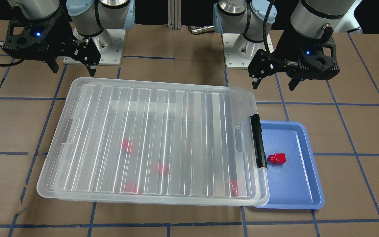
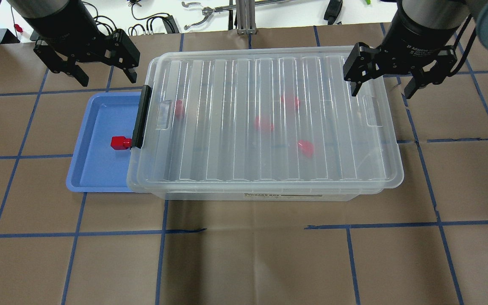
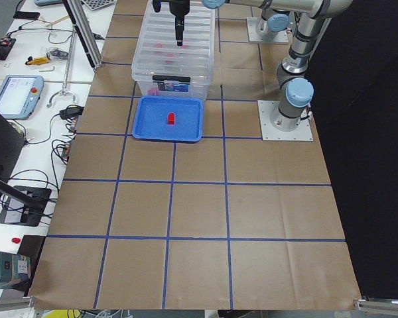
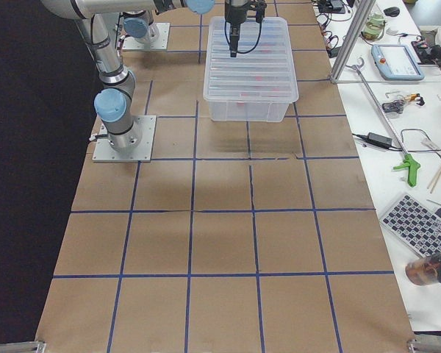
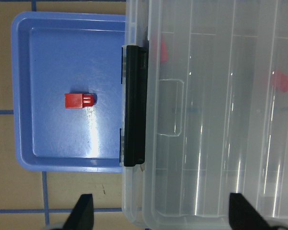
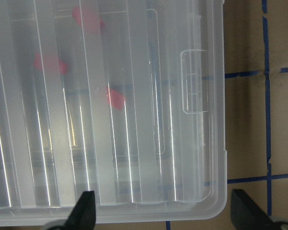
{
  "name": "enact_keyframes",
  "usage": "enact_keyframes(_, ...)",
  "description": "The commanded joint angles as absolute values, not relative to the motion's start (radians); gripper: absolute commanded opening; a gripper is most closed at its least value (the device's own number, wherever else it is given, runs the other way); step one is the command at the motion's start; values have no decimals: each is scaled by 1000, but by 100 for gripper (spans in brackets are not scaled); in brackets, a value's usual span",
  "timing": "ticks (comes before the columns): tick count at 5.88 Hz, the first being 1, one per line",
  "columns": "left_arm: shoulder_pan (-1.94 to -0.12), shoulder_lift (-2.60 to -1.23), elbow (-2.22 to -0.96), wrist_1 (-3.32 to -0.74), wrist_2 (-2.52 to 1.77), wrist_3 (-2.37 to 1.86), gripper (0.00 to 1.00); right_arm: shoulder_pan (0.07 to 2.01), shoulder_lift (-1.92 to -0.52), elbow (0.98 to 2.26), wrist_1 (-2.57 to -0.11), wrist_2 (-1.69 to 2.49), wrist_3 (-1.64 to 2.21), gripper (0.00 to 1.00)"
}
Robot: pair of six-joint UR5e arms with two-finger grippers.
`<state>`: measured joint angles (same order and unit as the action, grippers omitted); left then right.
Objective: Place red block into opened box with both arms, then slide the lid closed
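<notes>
Overhead exterior view showed the lid (image 2: 227, 140) lying over almost the whole box (image 2: 269, 195), only slightly askew, with four blurred red shapes under it. The red block (image 2: 120, 142) lay outside the box, in a blue tray (image 2: 95, 169) at the box's bar end, near the black bar (image 2: 142, 116) but apart from it in the left wrist view. The left arm (image 2: 55, 17) held its jaws released and empty above the bench near the back corner of the box's bar end. The right arm (image 2: 432, 25) held its jaws equally released and empty over the back corner of the box's other end. The main risk, as I judged it, was the covered box: a block carried over now would land on the lid and roll along a rib. A finger lowered on the block's box side might strike the bar or the lid's overhang. A pinch across the round stub could twist the block loose. Pushing the lid could also drag the box, whose bar end overlapped the tray rim, and jolt the block.
</notes>
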<state>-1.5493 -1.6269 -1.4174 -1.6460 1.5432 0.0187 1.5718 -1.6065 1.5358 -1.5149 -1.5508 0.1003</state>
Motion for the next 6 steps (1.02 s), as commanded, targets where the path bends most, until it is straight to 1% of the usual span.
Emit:
enact_keyframes(1,-1549,-1623,-1419,-1646,1543,15,98,1572,-1603,1539,-1513,-1549,103,100)
enact_keyframes(4,-1548,-1621,-1417,-1647,1545,15,98,1554,-1598,1543,-1508,-1555,60,100)
enact_keyframes(5,-1546,-1620,-1407,-1651,1546,14,98,1510,-1597,1545,-1528,-1557,-43,100)
enact_keyframes(6,-1546,-1614,-1413,-1651,1545,14,98,1405,-1597,1545,-1529,-1552,-155,100)
